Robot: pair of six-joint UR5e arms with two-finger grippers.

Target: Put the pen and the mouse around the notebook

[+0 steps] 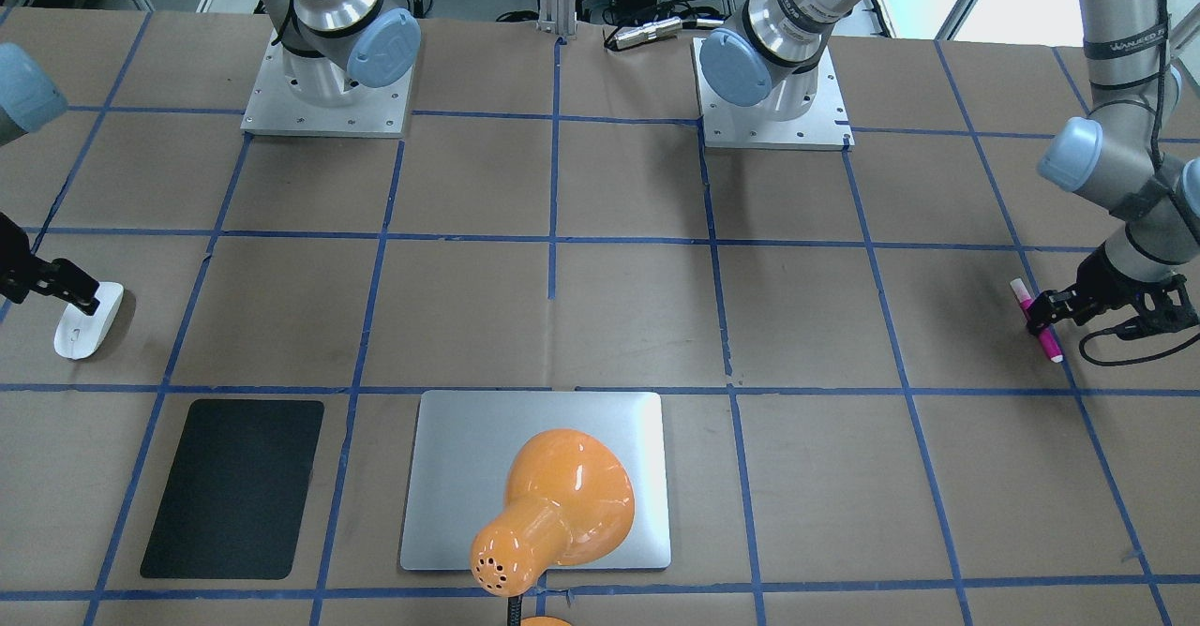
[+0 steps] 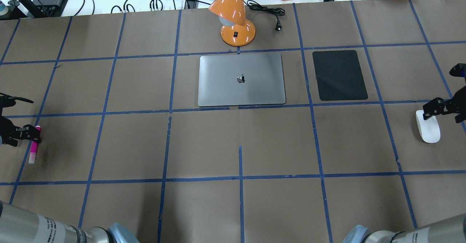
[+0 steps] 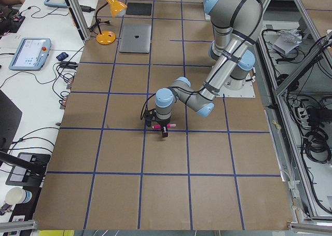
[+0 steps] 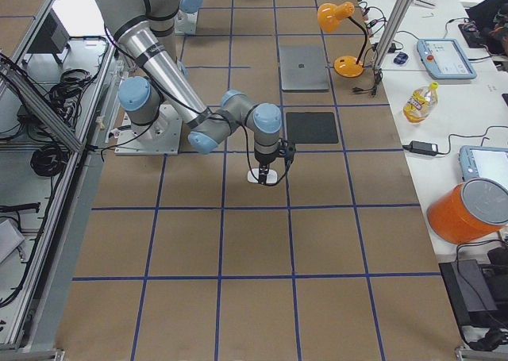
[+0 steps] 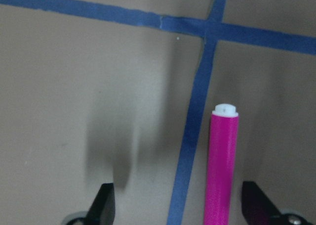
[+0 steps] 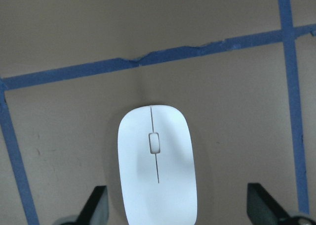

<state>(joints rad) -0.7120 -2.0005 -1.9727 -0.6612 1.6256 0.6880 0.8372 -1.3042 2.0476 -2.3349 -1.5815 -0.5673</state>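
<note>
At the bench's (image 2: 204,144) far left in the overhead view, the left tool (image 5: 180,205) was down low over the pen (image 2: 34,146). Its fingers (image 5: 104,205) stood wide apart with the pen between them, nearer one finger, and gripped nothing. The pen lay flat on the bench beside a blue tape line, well apart from the notebook (image 2: 225,86). The notebook lay closed and flat near the middle of the far side, with an orange lamp (image 2: 237,35) just behind it. A black mat (image 2: 339,75) lay to its right, separated by a tape line. At the far right the mouse (image 2: 429,128) rested on the bench, well apart from the notebook. The right tool (image 6: 178,207) hung over it, spread wide on either side and holding nothing.
</note>
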